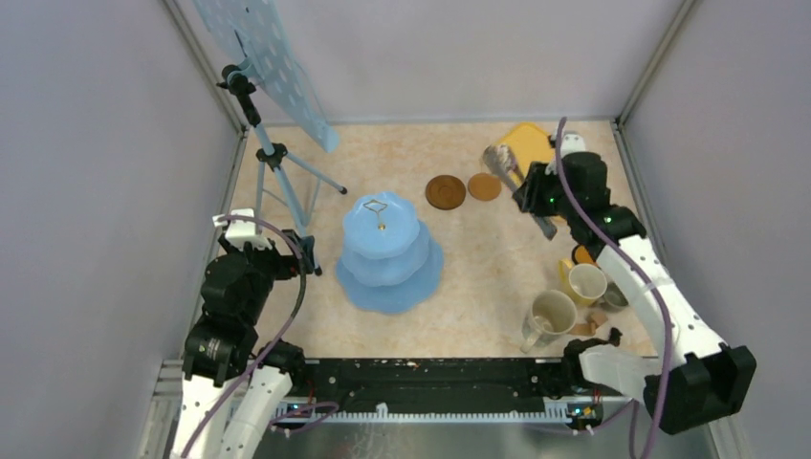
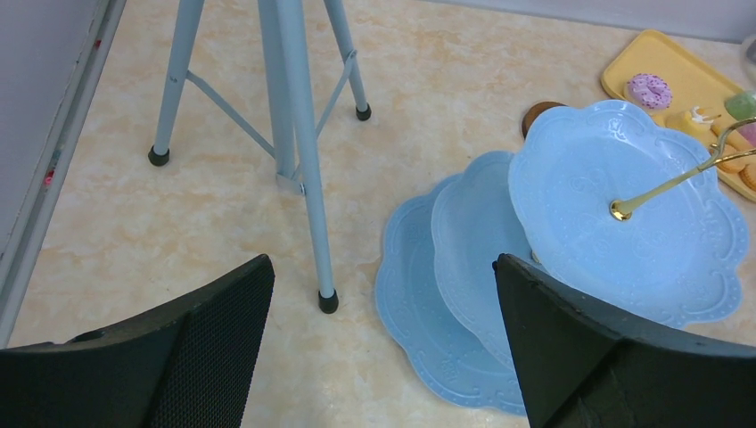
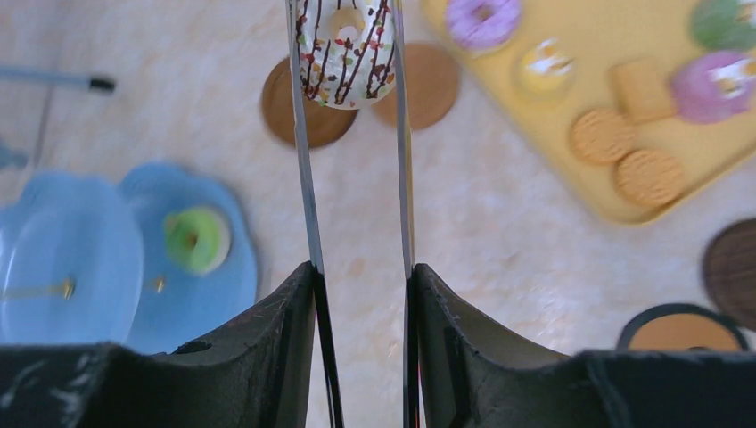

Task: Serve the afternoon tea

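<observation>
- While the right gripper [image 3: 361,276] reaches over the far right of the table, its fingers [image 3: 285,339] are pressed against the two arms of the metal tongs [image 3: 308,178], one on each arm, squeezing them together.
- The white donut [image 3: 346,49], striped with dark icing, is pinched between the far tips of the tongs. It sits well beyond the fingertips and touches neither finger.
- From the wrist view the donut lines up with the gap between two brown coasters [image 3: 276,111], which lie flat on the table beside the yellow tray [image 3: 544,134].
- On the tray are a purple donut [image 3: 481,20], round orange biscuits [image 3: 602,135] and further cakes. They are blurred at the edges.
- A green donut [image 3: 196,239] lies on a lower plate of the blue tiered stand [image 1: 387,253], to the left of the tongs. Which plate cannot be told.
- The beige mug [image 1: 552,314] and the yellow mug [image 1: 585,283] stand close together near the right arm's base.
- The left gripper [image 2: 382,266] has its fingers wide apart and nothing between them. It points towards the stand and the tripod [image 2: 294,134].
</observation>
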You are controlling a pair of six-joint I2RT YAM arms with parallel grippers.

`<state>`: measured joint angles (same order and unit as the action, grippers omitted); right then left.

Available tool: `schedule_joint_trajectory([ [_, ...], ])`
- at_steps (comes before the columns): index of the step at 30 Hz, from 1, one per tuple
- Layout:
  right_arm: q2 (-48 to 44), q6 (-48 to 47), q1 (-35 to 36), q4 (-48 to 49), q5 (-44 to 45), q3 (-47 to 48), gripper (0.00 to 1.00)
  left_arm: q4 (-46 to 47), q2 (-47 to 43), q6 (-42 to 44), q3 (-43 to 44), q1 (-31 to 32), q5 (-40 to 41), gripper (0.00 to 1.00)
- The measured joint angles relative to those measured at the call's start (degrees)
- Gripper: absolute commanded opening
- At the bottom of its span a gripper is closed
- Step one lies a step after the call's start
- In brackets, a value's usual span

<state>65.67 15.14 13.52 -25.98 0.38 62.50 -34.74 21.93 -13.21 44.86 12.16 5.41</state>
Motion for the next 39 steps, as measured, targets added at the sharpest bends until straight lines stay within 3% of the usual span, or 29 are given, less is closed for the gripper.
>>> schedule_joint_trajectory([
  [10,-13.2,4.3,15.2,-16.7,-5.6,-10.7,0.36,-0.1,1.6,-0.2,0.0,-2.7,-0.3,0.99],
  [18,-14.0,5.6,27.4,-18.0,-10.4,-15.0,0.36,-0.2,3.3,-0.1,0.0,-3.9,-1.8,0.99],
  [28,-6.3,6.0,44.7,-4.2,-9.7,-18.3,0.37,-0.2,3.9,-0.1,0.3,-4.4,-3.0,0.99],
  [39,5.5,5.4,50.1,20.0,-3.3,-20.9,0.39,-0.2,4.2,-0.1,0.3,-4.5,-3.0,0.99],
])
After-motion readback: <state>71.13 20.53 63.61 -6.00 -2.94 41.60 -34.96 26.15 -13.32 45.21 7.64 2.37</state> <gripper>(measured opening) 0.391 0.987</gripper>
